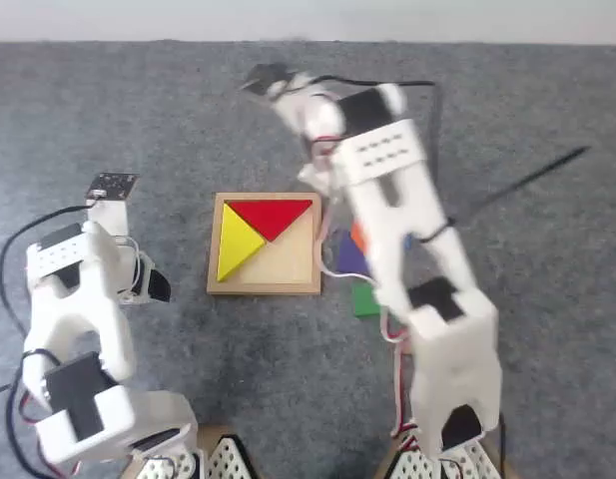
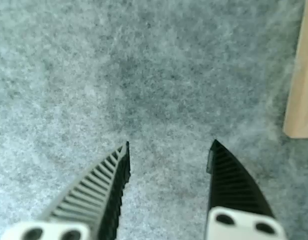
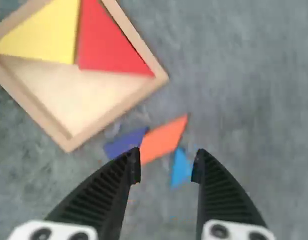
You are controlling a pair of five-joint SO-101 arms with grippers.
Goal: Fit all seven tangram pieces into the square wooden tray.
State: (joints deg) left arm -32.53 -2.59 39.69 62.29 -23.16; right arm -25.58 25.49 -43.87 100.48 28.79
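- The left arm stands at the near left of the grey-covered bench.
- The left pincer is spread wide, with bare grey covering between its ribbed fingers. It holds nothing.
- The square wooden tray lies apart from the left pincer. One pale wooden corner shows past the outer side of one finger, not between the two.
- In the tray, a yellow triangle and a red triangle lie side by side, edges meeting. The rest of the tray floor is bare wood.
- The right pincer is moderately open and empty above the loose pieces.
- A light blue piece lies in the gap just ahead of the right pincer's tips.
- An orange piece sits just beyond them.
- A dark blue piece meets the orange one by a corner, next to one fingertip.
- The tray lies farther ahead of this pincer, past those pieces.
- From above, the right arm reaches over the loose pieces and hides part of them. A green piece shows beside it, near the tray's edge.
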